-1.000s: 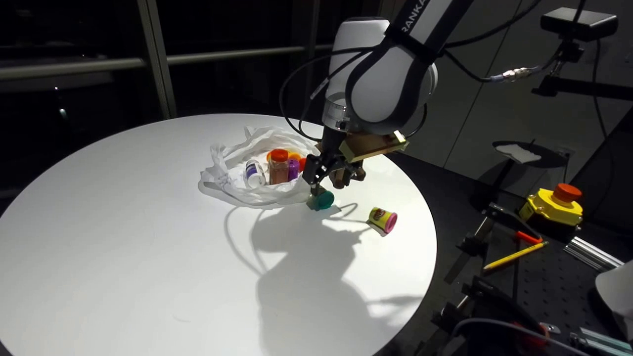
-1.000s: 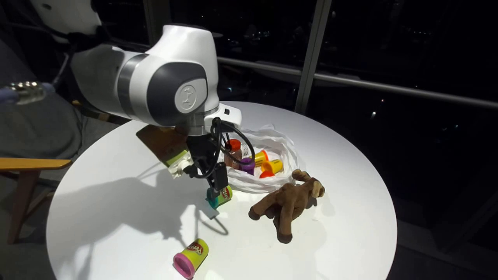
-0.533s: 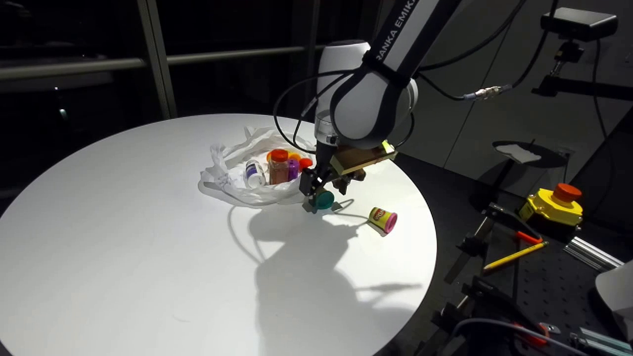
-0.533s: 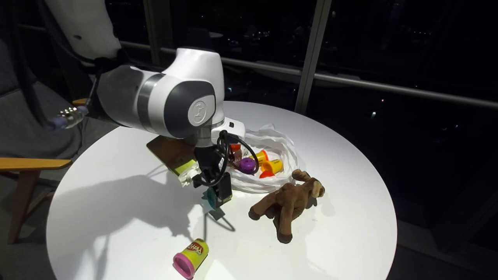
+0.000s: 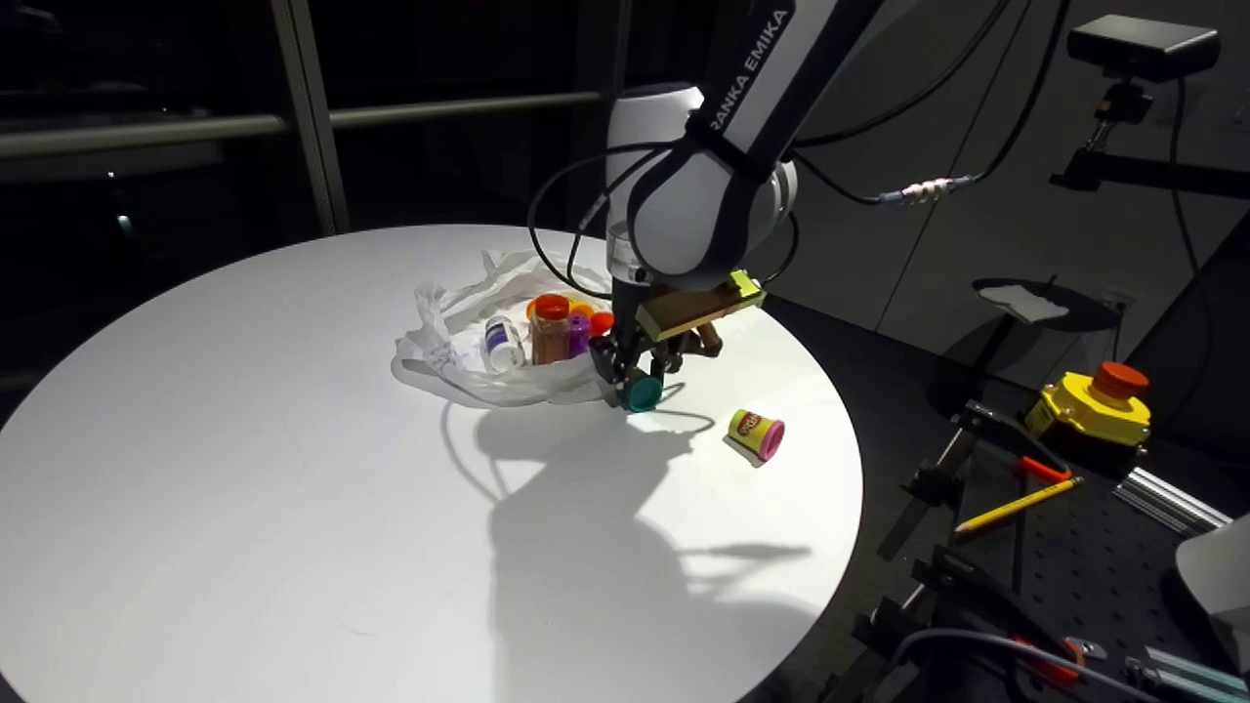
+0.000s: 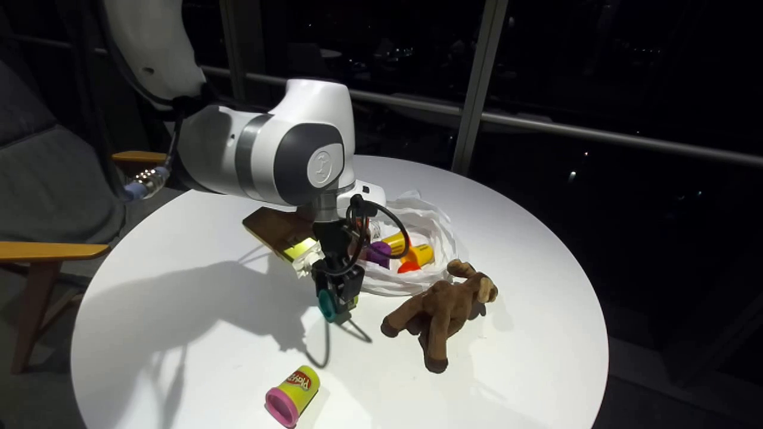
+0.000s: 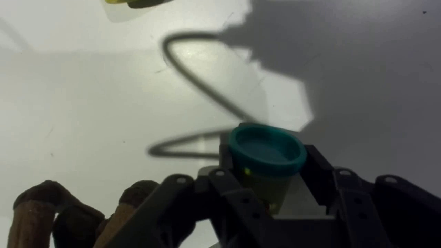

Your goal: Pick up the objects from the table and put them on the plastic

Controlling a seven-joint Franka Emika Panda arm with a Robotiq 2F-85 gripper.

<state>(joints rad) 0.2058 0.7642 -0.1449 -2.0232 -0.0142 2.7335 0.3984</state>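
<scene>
Your pincer has just narrowed and now pinches the teal-lidded tub near the plastic bag, so you can probably carry it over, leaving 1 pink-lidded tub and the toy animal on the table.

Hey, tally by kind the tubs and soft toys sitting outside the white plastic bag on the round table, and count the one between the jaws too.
Tubs: 2 (pink-lidded Play-Doh tub and teal-lidded tub)
Soft toys: 1 (brown plush animal)
Total: 3
</scene>
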